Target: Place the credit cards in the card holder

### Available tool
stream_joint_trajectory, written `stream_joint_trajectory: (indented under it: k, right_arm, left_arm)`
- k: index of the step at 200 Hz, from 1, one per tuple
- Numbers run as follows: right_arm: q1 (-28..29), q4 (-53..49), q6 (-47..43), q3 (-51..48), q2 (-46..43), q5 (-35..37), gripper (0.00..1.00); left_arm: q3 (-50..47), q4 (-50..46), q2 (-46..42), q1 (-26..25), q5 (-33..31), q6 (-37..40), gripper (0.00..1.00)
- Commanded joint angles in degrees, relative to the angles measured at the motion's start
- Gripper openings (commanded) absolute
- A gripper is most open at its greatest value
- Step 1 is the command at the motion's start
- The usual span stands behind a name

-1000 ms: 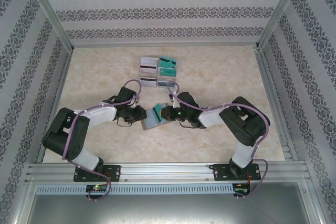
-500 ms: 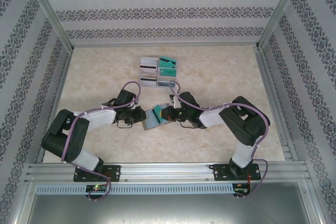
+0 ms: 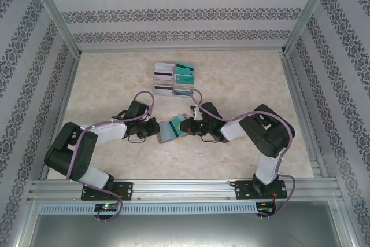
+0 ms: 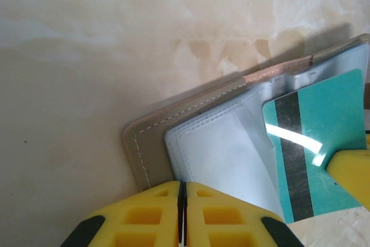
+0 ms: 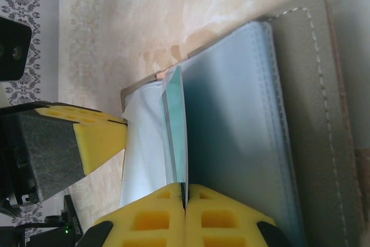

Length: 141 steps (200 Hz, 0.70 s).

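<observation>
- The card holder [image 3: 167, 131] lies open on the table [image 3: 243, 79], near the middle and between the two arms. Its grey stitched cover faces down and its clear pockets [image 4: 231, 143] face up.
- A teal card [image 4: 324, 125] with a dark stripe sits over the right part of those pockets. From the right wrist I see it edge-on [image 5: 176, 137], against a pocket leaf. I cannot tell how far in it is.
- The right gripper [image 5: 185, 192] has its jaws clamped tight on that teal card.
- The left gripper [image 4: 182, 189] has its jaws drawn to a thin slit on the holder's left edge. A clear pocket leaf runs into them, and I read that as a pinch.
- On the far side, well apart, stands a clear tray [image 3: 184, 92]. It holds white-grey cards [image 3: 163, 73] on its left and a teal one [image 3: 185, 72] on its right.
</observation>
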Motion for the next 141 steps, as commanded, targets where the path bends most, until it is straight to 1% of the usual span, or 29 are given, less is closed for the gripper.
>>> stream_joint_trajectory:
  k: [1,54,83,109,141]
  right_arm:
    - [0.83,-0.04,1.22,0.73,2.52,-1.32,0.00]
    - [1.33,-1.18,1.63,4.40,4.93,-5.28,0.00]
    - [1.64,-1.34,2.33,3.49,4.85,-6.29,0.00]
    - [1.46,-5.21,1.38,2.71,2.44,-6.02,0.00]
    - [2.12,-8.32,0.51,4.15,3.16,-6.41,0.00]
  left_arm:
    - [-2.27,-3.87,0.58,-1.38,1.02,0.33,0.11]
    - [-2.35,-5.21,0.24,-1.41,0.27,1.64,0.11]
    - [-2.41,-5.36,0.09,-1.43,0.21,1.70,0.11]
    - [-2.78,-4.83,-0.18,-1.37,0.12,1.45,0.11]
    - [-2.69,-4.58,-0.05,-1.36,0.38,1.43,0.11]
